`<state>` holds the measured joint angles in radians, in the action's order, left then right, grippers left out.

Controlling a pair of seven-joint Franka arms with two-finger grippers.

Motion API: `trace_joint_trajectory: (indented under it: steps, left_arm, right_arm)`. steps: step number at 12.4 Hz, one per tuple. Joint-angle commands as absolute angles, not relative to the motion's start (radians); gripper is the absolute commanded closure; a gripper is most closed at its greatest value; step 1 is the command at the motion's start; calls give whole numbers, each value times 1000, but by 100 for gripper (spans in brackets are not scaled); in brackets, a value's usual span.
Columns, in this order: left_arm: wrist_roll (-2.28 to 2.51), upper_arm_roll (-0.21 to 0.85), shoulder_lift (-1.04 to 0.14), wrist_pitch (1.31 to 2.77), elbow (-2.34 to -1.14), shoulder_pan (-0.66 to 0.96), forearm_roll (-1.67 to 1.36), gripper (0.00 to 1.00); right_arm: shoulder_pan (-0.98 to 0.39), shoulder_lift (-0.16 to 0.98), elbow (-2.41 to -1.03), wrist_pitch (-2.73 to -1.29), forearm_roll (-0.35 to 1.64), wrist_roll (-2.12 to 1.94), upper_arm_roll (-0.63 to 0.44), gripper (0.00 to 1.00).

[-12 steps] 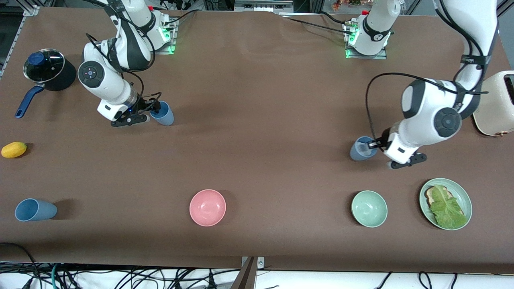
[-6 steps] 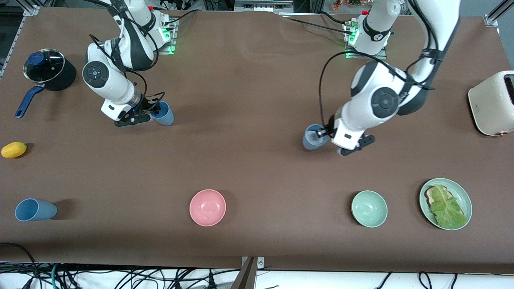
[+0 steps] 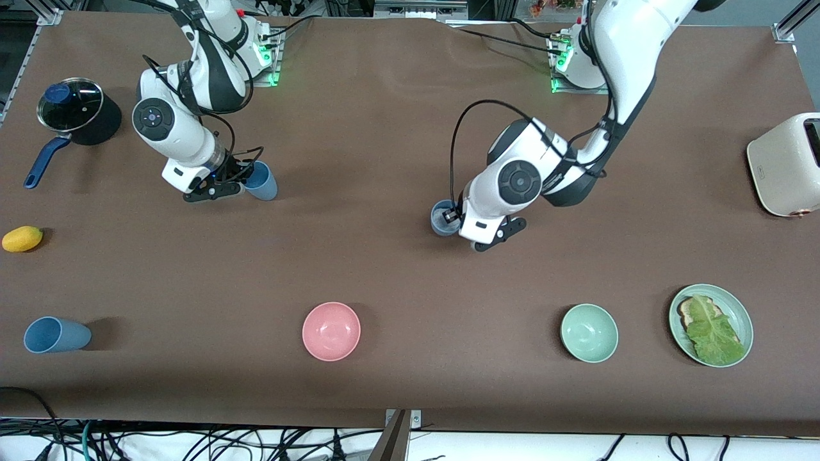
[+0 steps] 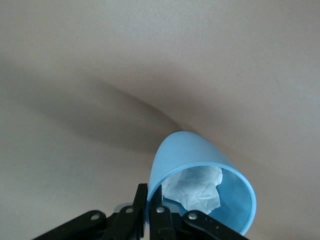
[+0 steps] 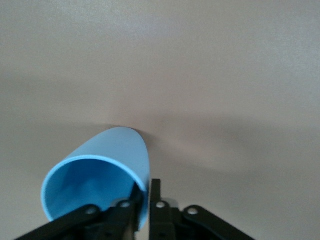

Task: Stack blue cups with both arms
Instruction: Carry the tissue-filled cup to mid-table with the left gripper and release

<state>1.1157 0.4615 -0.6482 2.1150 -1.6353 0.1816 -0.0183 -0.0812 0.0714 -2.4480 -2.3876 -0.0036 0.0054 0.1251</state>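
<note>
My left gripper [image 3: 453,218] is shut on the rim of a grey-blue cup [image 3: 442,219] and holds it over the middle of the table. In the left wrist view the fingers [image 4: 141,200] pinch the cup's wall [image 4: 190,155], and crumpled white paper [image 4: 197,187] lies inside. My right gripper [image 3: 243,176] is closing on the rim of a sky-blue cup [image 3: 261,181] toward the right arm's end. In the right wrist view its fingers [image 5: 156,200] stand either side of that cup's wall [image 5: 115,150].
A third blue cup [image 3: 54,334] lies on its side near the front edge at the right arm's end. A pink bowl [image 3: 331,331], a green bowl [image 3: 589,333], a plate with lettuce [image 3: 711,324], a toaster [image 3: 788,164], a lidded pot [image 3: 73,112] and a lemon [image 3: 22,239] stand around.
My left arm has carried its cup from near the left arm's end to the middle of the table. My right gripper has hardly moved at its cup.
</note>
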Motion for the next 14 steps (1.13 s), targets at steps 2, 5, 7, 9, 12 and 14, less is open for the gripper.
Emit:
trace_joint_trajectory:
  steps: [2,5,7,9,12,14]
  left_arm:
    - [1143,457,-689,2155,-1582,193,17,100]
    - [1132,457,-689,2155,-1582,187,18,15]
    - [1135,457,-683,2149,-1582,186,18,0]
    - [1131,456,-672,2140,-1582,179,20,0]
    - [1062,459,-666,1980,-1487,132,57,0]
    - [920,459,-666,1843,-1428,47,58,0]
  right_arm:
    - [-78,60,-2457,-2395,3,18,132,100]
    - [-78,38,-2422,-2350,3,12,132,100]
    - [-77,40,-2312,-2219,3,9,129,100]
    - [-78,64,-2168,-2069,3,14,130,100]
    - [-116,149,-1923,-1867,8,76,132,100]
    - [-175,210,-1786,-1777,8,165,132,100]
